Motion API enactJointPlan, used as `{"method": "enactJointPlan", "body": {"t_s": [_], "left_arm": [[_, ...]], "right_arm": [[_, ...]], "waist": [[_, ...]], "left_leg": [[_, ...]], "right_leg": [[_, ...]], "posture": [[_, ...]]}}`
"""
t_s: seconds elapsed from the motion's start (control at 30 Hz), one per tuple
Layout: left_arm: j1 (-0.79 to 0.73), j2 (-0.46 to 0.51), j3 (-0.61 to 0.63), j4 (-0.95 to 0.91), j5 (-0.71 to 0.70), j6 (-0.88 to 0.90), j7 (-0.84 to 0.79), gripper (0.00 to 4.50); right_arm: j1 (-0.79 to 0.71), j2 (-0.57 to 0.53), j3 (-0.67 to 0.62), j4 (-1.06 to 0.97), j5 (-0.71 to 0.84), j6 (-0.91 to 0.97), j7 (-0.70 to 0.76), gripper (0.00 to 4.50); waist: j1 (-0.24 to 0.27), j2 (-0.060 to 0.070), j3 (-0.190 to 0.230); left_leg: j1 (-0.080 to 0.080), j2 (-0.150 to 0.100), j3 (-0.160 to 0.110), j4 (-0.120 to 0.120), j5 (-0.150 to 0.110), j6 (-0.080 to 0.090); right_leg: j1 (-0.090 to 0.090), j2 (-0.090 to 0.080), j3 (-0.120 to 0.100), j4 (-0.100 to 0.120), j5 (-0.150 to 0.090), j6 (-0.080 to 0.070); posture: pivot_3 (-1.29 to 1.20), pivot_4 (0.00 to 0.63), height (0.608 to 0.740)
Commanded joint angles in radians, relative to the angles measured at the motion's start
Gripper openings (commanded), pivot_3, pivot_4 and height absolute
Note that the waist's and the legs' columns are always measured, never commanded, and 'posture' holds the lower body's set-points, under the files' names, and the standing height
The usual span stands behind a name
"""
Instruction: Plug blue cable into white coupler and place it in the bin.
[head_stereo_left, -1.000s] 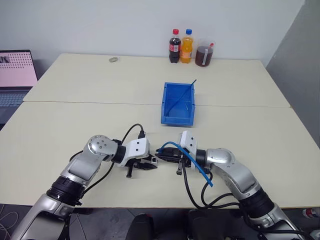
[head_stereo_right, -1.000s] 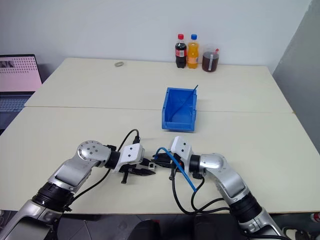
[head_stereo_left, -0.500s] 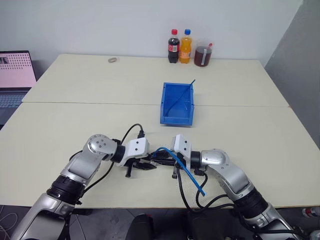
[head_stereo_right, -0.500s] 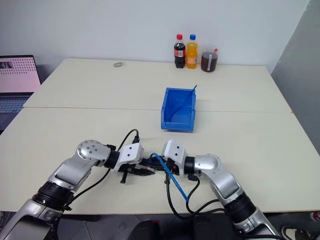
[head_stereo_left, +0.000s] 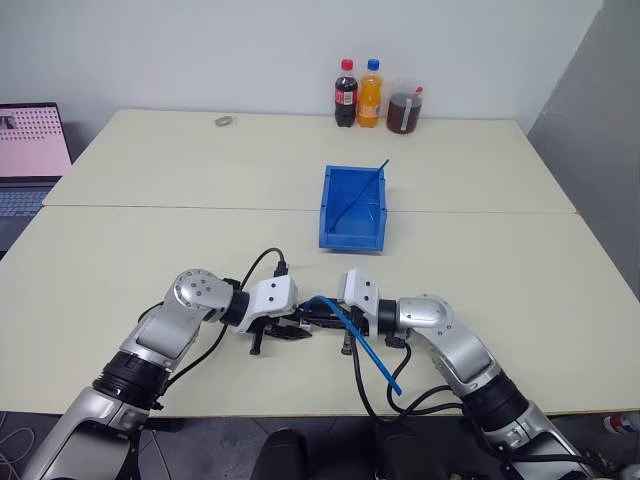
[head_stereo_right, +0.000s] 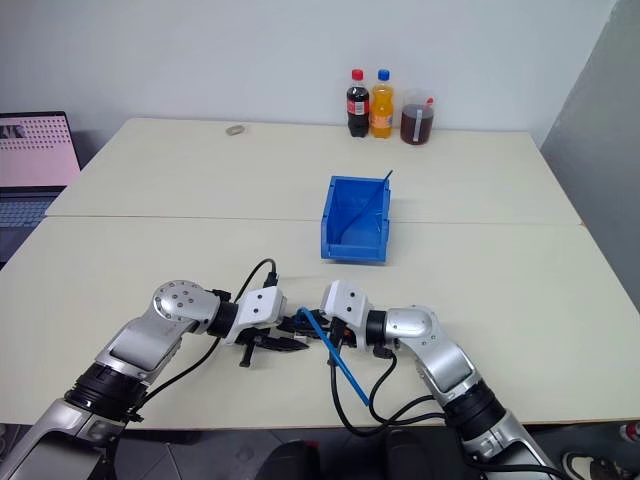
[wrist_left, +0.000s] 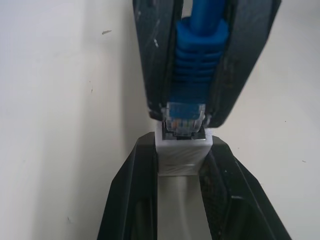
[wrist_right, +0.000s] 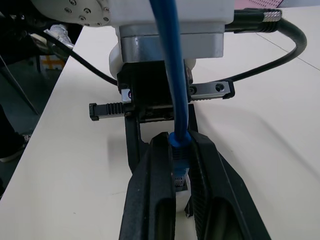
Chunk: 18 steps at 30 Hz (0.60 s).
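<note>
My left gripper (head_stereo_left: 298, 331) is shut on the white coupler (wrist_left: 182, 152), a small white block with its dark opening facing my right gripper (head_stereo_left: 320, 316). The right gripper is shut on the blue boot of the blue cable (head_stereo_left: 365, 345). The cable's clear plug (wrist_left: 186, 117) sits right at the coupler's opening, in line with it; I cannot tell how far in it is. The rest of the cable arcs over the right gripper toward me and ends just short of the table's near edge. The blue bin (head_stereo_left: 352, 208) stands behind both grippers, mid-table.
A thin dark-blue strand (head_stereo_left: 362, 190) leans inside the bin. Two bottles (head_stereo_left: 358, 93) and a jug (head_stereo_left: 405, 108) stand at the far edge, with a small grey ring (head_stereo_left: 226, 121) to their left. A laptop (head_stereo_left: 30, 150) sits far left. Thick black cables (head_stereo_left: 365, 385) loop under the right arm.
My right gripper has crept left toward the left gripper and rolled a little, bringing the plug up to the coupler. The cable's free end swung left. The left gripper stayed put.
</note>
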<state>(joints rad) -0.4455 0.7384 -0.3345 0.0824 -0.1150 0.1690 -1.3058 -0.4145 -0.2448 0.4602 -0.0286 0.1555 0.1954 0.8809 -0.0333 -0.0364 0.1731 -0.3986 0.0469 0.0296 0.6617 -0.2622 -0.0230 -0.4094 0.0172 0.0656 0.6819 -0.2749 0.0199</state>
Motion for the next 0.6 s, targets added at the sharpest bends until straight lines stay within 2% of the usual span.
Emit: {"method": "enactJointPlan", "body": {"t_s": [0.03,0.2,0.4,0.6], "left_arm": [[0.023,0.003,-0.026,-0.001,0.025,0.015,-0.015,0.8],[0.023,0.002,-0.025,0.001,0.025,0.014,-0.013,0.8],[0.025,0.002,-0.025,-0.002,0.025,0.011,-0.013,0.8],[0.031,-0.001,-0.023,-0.005,0.025,0.011,-0.007,0.8]], "right_arm": [[0.004,-0.025,0.048,0.047,-0.055,-0.036,0.04,0.11],[-0.003,-0.017,0.047,0.066,-0.04,-0.011,0.06,0.11],[-0.042,-0.001,0.063,0.061,-0.007,0.114,0.106,0.11],[-0.079,-0.017,0.113,0.069,-0.055,0.187,0.135,0.11]], "waist": [[0.0,0.0,0.0],[0.0,0.0,-0.001],[-0.001,0.001,-0.003],[-0.002,0.003,-0.005]], "left_leg": [[0.0,0.0,0.0,0.0,0.0,0.0],[0.001,0.0,0.0,0.0,0.0,0.0],[0.001,0.0,0.0,0.0,0.0,0.0],[0.002,0.0,0.0,0.0,0.0,0.0]], "right_leg": [[0.0,0.0,0.0,0.0,0.0,0.0],[0.001,0.0,0.0,0.0,0.0,0.0],[0.001,0.0,0.0,0.0,0.002,-0.003],[0.001,0.0,0.0,0.0,0.001,-0.004]], "posture": [[0.0,0.15,0.74],[0.0,0.15,0.74],[0.0,0.15,0.74],[0.0,0.15,0.74]]}}
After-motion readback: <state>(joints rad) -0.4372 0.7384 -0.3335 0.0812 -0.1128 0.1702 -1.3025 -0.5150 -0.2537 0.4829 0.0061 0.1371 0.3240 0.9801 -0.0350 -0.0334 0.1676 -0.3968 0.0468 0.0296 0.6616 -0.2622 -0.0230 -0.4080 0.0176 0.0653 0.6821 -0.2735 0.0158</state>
